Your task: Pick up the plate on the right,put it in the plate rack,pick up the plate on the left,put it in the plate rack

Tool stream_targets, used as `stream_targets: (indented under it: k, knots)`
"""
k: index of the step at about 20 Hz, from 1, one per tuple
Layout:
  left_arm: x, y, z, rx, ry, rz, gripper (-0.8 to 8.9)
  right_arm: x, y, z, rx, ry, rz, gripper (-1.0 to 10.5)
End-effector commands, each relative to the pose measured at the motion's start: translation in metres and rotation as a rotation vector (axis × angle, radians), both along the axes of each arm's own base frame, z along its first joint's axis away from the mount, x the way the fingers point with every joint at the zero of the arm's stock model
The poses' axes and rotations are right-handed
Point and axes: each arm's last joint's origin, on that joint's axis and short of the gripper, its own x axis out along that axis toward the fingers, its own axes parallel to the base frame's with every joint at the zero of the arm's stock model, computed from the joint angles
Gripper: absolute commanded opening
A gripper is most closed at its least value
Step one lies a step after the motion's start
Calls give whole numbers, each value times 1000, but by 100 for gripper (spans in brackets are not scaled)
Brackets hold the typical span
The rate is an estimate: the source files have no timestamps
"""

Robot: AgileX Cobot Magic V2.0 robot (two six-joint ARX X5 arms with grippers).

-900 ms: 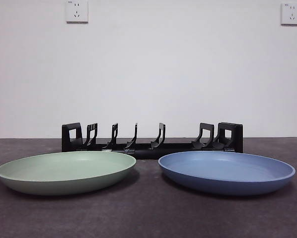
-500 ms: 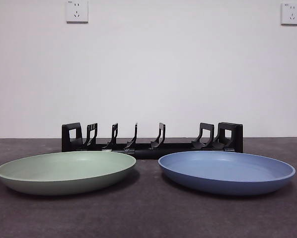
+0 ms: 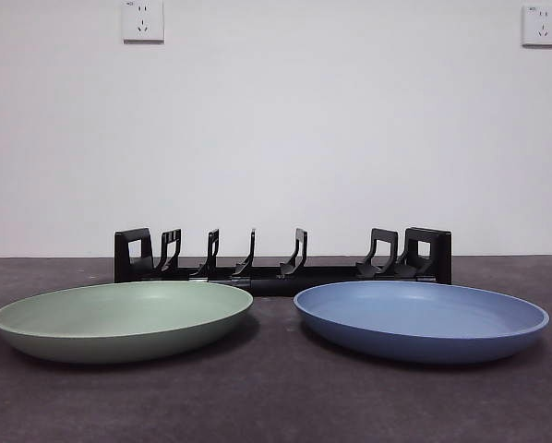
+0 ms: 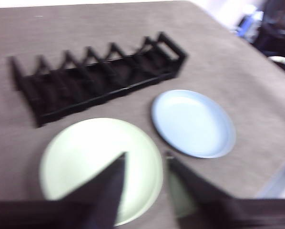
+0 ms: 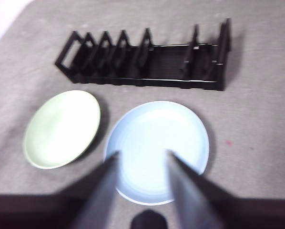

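A blue plate [image 3: 422, 318] lies flat on the right of the dark table, a green plate [image 3: 124, 317] flat on the left. Behind them stands the black plate rack [image 3: 282, 258] with its upright prongs, nothing in it. My right gripper [image 5: 141, 157] hangs high above the blue plate [image 5: 157, 150], open and holding nothing; the green plate [image 5: 62, 128] and the rack [image 5: 145, 59] also show there. My left gripper [image 4: 145, 160] is open high over the green plate [image 4: 100, 167], beside the blue plate [image 4: 193, 122] and in front of the rack [image 4: 97, 76]. Neither arm shows in the front view.
A white wall with two sockets [image 3: 143, 20] rises behind the table. The table's edge [image 4: 276, 183] runs past the blue plate in the left wrist view, with dark clutter [image 4: 276, 26] beyond it.
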Motion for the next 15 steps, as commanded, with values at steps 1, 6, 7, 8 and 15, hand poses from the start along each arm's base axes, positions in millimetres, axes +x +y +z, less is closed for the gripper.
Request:
stream_targets:
  k: [1, 6, 7, 8, 15]
  knots:
    - [-1, -3, 2, -2, -41, -72, 660, 1, 1, 1, 16, 4, 17, 488]
    - [-4, -7, 15, 41, -119, -134, 660, 8, 0, -5, 28, 67, 12, 486]
    - [-4, -8, 19, 55, -140, -153, 660, 12, 0, -7, 35, 85, 7, 486]
    - [-4, -10, 22, 67, -160, -175, 660, 17, 0, -9, 36, 104, 7, 481]
    - [2, -23, 19, 117, -163, -303, 660, 75, 1, -50, -24, 355, -30, 472]
